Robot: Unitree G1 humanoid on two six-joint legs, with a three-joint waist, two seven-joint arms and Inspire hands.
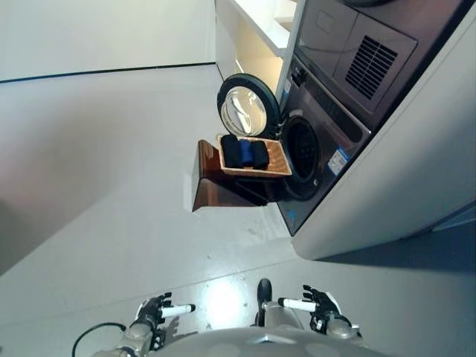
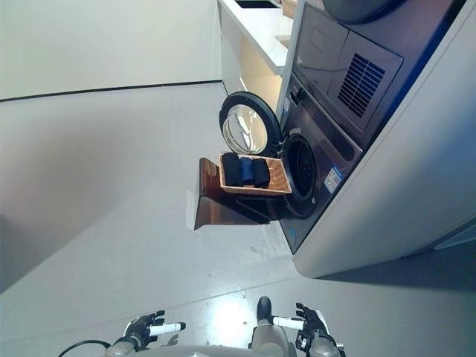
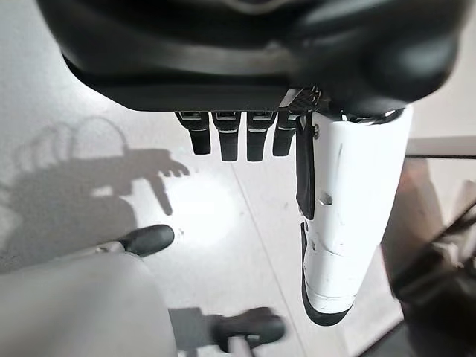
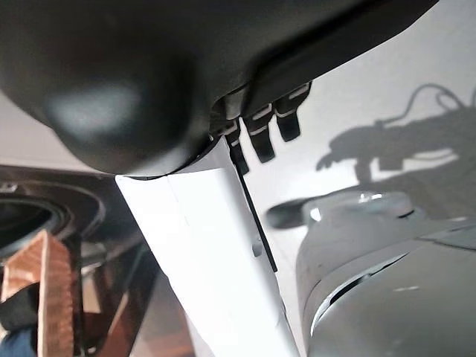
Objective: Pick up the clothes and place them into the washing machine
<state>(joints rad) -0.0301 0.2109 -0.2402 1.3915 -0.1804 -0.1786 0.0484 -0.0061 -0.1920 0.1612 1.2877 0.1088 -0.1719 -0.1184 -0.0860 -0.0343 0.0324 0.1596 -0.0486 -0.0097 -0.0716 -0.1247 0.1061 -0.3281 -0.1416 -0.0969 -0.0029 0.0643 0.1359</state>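
Note:
A shallow wicker basket [image 1: 277, 158] rests on a low dark brown box [image 1: 212, 182] beside the washing machine [image 1: 327, 141]. Dark and blue clothes [image 1: 244, 153] lie in the basket. The machine's round door [image 1: 247, 106] stands open and the drum opening [image 1: 301, 149] is dark. My left hand [image 1: 151, 314] and right hand [image 1: 321, 305] hang low near my body, far from the basket, both open and empty. In the left wrist view the fingers [image 3: 232, 135] are relaxed beside the white-covered thumb [image 3: 346, 216]. In the right wrist view the basket's edge [image 4: 44, 286] shows past the thumb [image 4: 216, 260].
A second appliance [image 1: 357, 44] sits above the washing machine in a grey housing [image 1: 416, 163]. A white shelf unit [image 1: 256, 30] stands behind the door. Grey floor [image 1: 104, 163] stretches between me and the box.

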